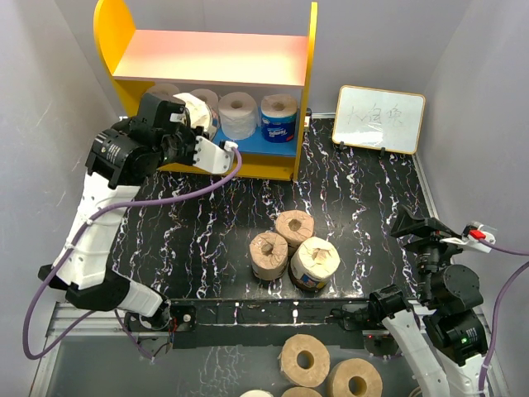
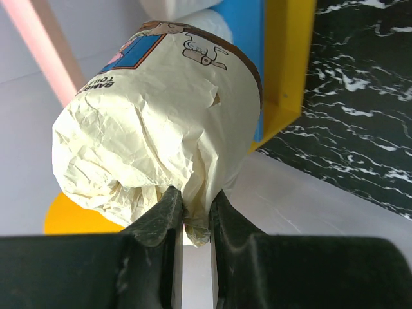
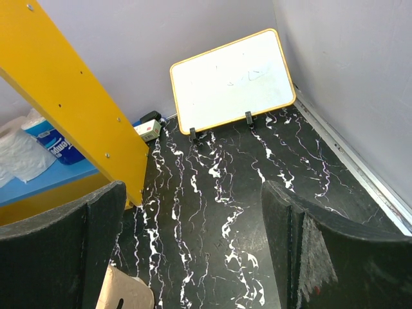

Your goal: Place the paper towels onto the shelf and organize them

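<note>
The shelf (image 1: 310, 91) stands at the back left, with a pink upper board and a blue lower board. Its lower board holds a white roll (image 1: 238, 112), a blue-wrapped roll (image 1: 278, 118) and more rolls behind my left arm. My left gripper (image 1: 188, 128) is raised in front of the shelf. In the left wrist view it (image 2: 196, 212) is shut on the crumpled end wrap of a cream labelled roll (image 2: 161, 122). Three paper towels stand mid-table: two tan (image 1: 294, 227) (image 1: 269, 252) and one cream with a dark label (image 1: 314, 263). My right gripper (image 1: 413, 223) is open and empty (image 3: 193, 193).
A small whiteboard (image 1: 379, 118) leans at the back right, also in the right wrist view (image 3: 232, 80). Wider bare tan rolls (image 1: 304, 360) lie below the table's near edge. The shelf's yellow side panel (image 3: 71, 109) and a tan roll (image 3: 125, 293) show in the right wrist view.
</note>
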Controlling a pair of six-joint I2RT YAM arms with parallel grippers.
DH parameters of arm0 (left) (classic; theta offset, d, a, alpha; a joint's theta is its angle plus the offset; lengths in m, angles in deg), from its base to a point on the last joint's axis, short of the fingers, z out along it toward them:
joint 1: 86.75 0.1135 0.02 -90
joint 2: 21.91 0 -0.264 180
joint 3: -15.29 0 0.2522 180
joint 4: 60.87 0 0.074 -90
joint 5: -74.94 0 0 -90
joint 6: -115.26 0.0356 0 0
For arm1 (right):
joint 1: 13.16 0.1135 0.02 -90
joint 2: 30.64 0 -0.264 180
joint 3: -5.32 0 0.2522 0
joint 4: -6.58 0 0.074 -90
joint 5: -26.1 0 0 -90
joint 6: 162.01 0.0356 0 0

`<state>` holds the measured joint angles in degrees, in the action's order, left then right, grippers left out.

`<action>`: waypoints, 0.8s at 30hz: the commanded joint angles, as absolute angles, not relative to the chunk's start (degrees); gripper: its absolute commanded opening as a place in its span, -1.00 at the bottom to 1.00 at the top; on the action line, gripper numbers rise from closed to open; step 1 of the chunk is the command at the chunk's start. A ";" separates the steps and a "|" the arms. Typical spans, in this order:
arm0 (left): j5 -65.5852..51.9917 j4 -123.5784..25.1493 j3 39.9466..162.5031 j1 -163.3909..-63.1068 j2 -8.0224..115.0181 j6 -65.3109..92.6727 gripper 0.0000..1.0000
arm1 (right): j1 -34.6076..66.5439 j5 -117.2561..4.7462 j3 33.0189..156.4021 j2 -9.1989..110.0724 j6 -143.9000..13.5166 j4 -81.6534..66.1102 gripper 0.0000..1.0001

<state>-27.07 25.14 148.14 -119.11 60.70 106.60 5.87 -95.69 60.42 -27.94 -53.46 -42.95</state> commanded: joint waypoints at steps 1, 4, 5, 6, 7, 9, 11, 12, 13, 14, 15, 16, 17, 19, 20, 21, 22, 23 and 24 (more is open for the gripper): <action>-29.21 17.44 151.33 -118.90 60.03 110.14 -1.00 | 6.08 -96.58 60.49 -29.06 -53.02 -40.77 0.68; -30.31 20.73 157.37 -118.84 63.47 110.49 -1.00 | 6.10 -96.21 60.49 -28.74 -53.09 -40.76 0.68; -30.41 21.52 159.57 -118.80 64.48 110.91 -1.00 | 6.08 -96.04 60.50 -28.59 -53.11 -40.84 0.69; -30.64 21.82 161.24 -118.73 65.12 111.77 -1.00 | 6.09 -95.96 60.48 -28.54 -53.04 -40.76 0.69; -31.11 21.27 162.23 -118.64 65.40 112.82 -1.00 | 6.13 -95.90 60.47 -28.54 -53.05 -40.75 0.68; -32.83 18.66 162.98 -118.31 65.56 115.05 -1.00 | 6.14 -95.88 60.47 -28.75 -53.06 -40.75 0.68; -33.74 17.58 165.21 -117.14 66.77 116.85 -1.00 | 6.16 -95.91 60.47 -29.01 -53.09 -40.76 0.68; -33.25 17.90 167.23 -116.26 67.83 117.21 -1.00 | 6.13 -95.94 60.47 -29.06 -53.10 -40.75 0.68; -32.51 18.31 169.51 -115.34 69.20 117.45 -1.00 | 6.14 -95.90 60.47 -29.07 -53.17 -40.75 0.69; -31.72 18.66 171.92 -114.25 70.73 117.79 -1.00 | 6.12 -95.82 60.47 -29.02 -53.15 -40.75 0.69; -31.05 18.37 172.97 -113.37 71.44 118.07 -1.00 | 6.11 -95.72 60.47 -28.98 -53.17 -40.71 0.69; -30.33 17.54 173.26 -112.30 71.98 118.34 -1.00 | 6.15 -95.56 60.47 -28.85 -53.27 -40.67 0.69; -29.49 16.81 173.32 -110.79 72.26 118.60 -1.00 | 6.11 -95.43 60.47 -28.76 -53.28 -40.66 0.69; -27.38 16.03 174.31 -108.99 73.28 118.77 -1.00 | 6.17 -95.16 60.47 -28.65 -53.32 -40.71 0.69; -26.40 16.08 175.39 -108.28 73.99 118.70 -1.00 | 6.18 -95.19 60.47 -28.63 -53.37 -40.67 0.69; -25.75 16.04 176.37 -107.60 74.86 118.61 -1.00 | 6.18 -95.13 60.47 -28.62 -53.39 -40.66 0.69; -24.66 15.89 177.19 -106.81 75.54 118.54 -1.00 | 6.18 -95.09 60.47 -28.62 -53.39 -40.66 0.69; -23.55 15.47 177.61 -105.65 76.16 118.52 -1.00 | 6.18 -95.04 60.47 -28.67 -53.41 -40.68 0.69; -22.56 14.80 177.67 -104.43 76.58 118.51 -1.00 | 6.09 -95.07 60.41 -28.67 -53.40 -40.60 0.69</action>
<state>-27.46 19.35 174.39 -107.68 76.00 117.22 5.87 -95.42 60.42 -28.40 -53.48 -42.97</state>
